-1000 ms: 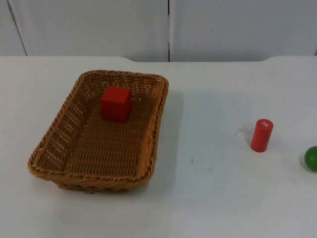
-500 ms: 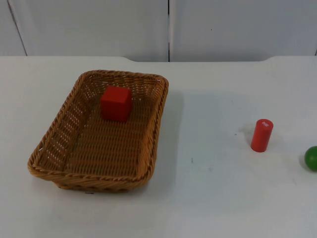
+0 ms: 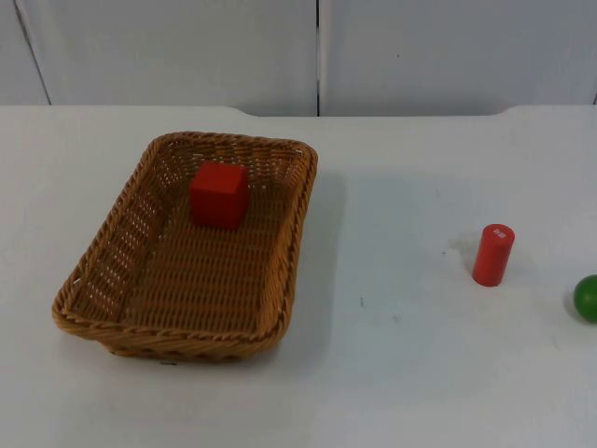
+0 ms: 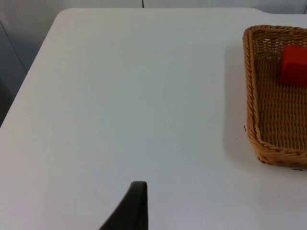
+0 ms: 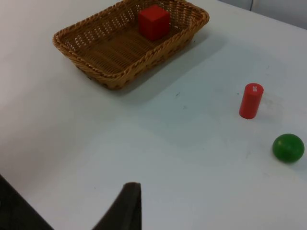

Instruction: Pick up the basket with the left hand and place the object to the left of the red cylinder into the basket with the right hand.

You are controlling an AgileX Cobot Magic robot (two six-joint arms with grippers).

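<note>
Apparently nothing had moved: red block (image 3: 219, 194) already lay in the basket (image 3: 112, 238), red cylinder (image 3: 492, 255) far right; the right gripper was open, the left one's spread I couldn't tell.

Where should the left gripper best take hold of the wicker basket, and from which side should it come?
Probably the basket's long left rim, approached from above and the left. That thin wall is free, nearest the left arm, and away from the red cube standing near the far end.
</note>
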